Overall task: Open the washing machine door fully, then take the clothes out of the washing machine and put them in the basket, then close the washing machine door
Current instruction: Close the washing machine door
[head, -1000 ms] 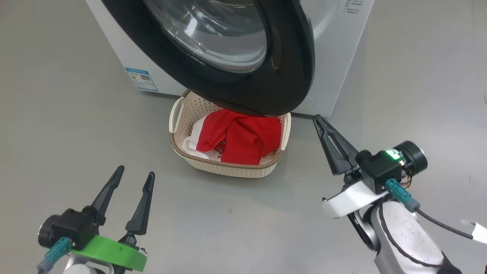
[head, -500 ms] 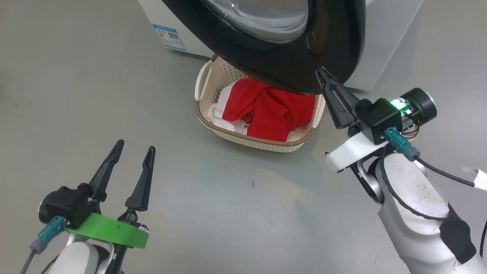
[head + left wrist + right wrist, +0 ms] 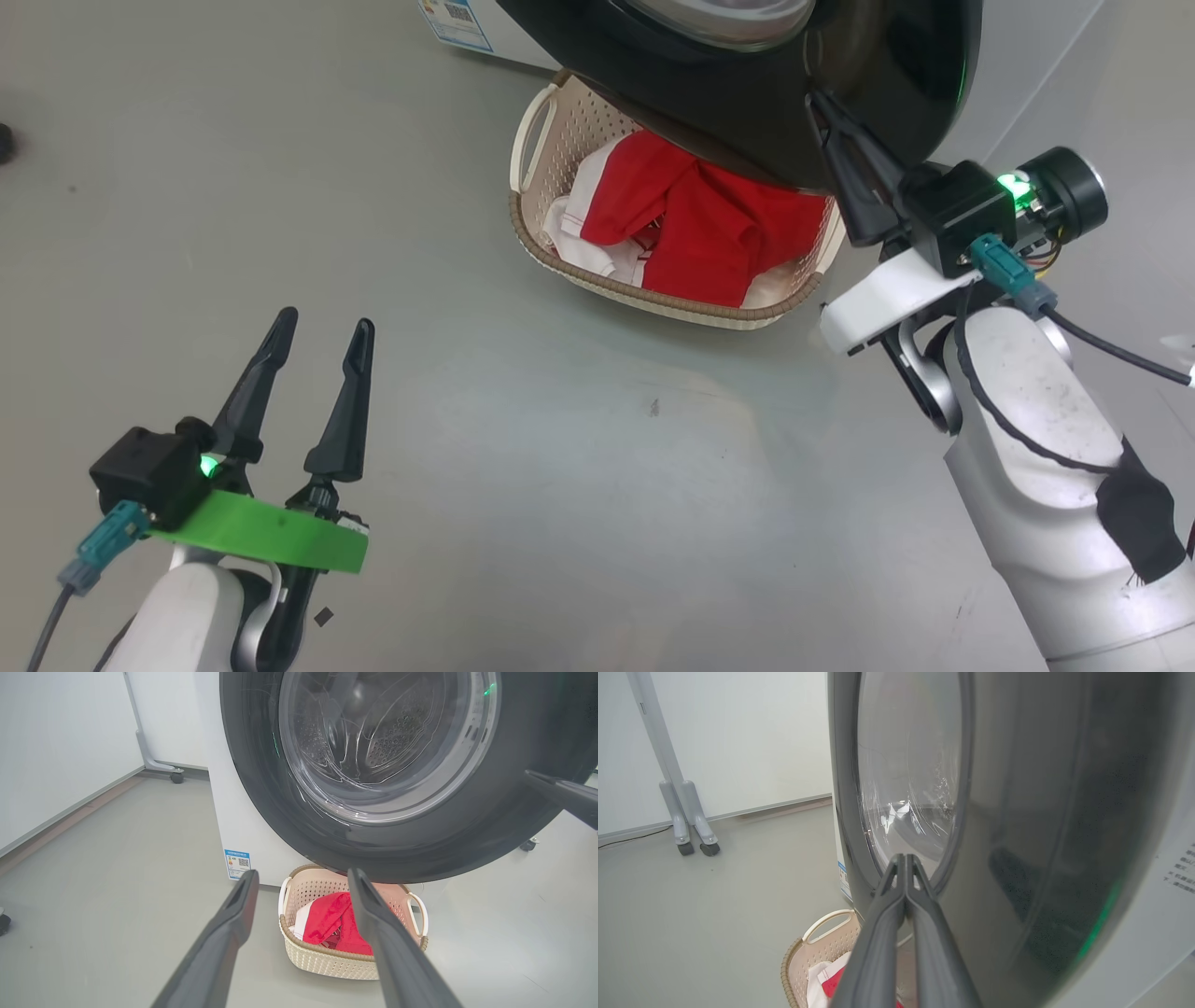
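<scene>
In the head view, the left gripper [image 3: 324,319] is hovering at the lower left over the bare floor [image 3: 579,485], its fingers spread and holding nothing. The right gripper [image 3: 814,96] is reaching up at the upper right, its fingers pinched together on nothing, tips at the black rim of the door [image 3: 672,93]. The basket [image 3: 653,301] is sitting at upper centre, partly under the door, and the clothes [image 3: 719,233] are lying inside it. In the left wrist view, the door is hanging across the upper frame in front of the washing machine [image 3: 224,802], with the steel drum showing through its glass and no garment visible there. In the right wrist view, the clenched fingers are pointing at the door's outer face, where glass meets rim; whether they are touching is unclear. Unloading looks done, so the closing step seems to be in hand. The next move probably calls for a steady push on the rim, swinging the door until it latches while passing above the basket.
</scene>
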